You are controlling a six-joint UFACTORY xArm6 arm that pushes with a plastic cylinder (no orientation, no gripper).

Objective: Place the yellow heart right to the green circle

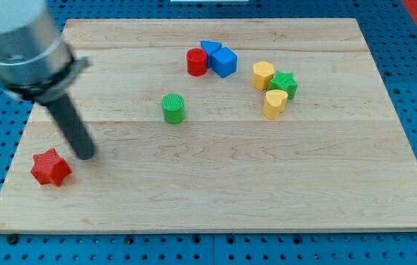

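On the board's (216,199) left side, near the view's bottom, the rod is seen slanting down from the arm's grey housing, with my tip (85,156) resting on the wood just to the right of the red star (51,168); whether tip and star touch cannot be told. No jaws are fitted, so nothing is held: the tool is a bare rod. The yellow heart (274,104) lies well apart from the tip, toward the view's upper right, just below the green star (284,84) and the yellow hexagon (263,75), with all three packed closely together. The green circle (173,107) stands alone left of that cluster, and the wood to its right is bare. A red cylinder (197,62) and two blue blocks (221,58) sit touching near the view's top.

The task is judged not yet begun. Several risks follow from this layout. A straight run across to the heart passes close to the circle, which could be knocked off its spot. A push started from the heart's right is likely to catch the green star too. An off-centre push could spin the heart aside.
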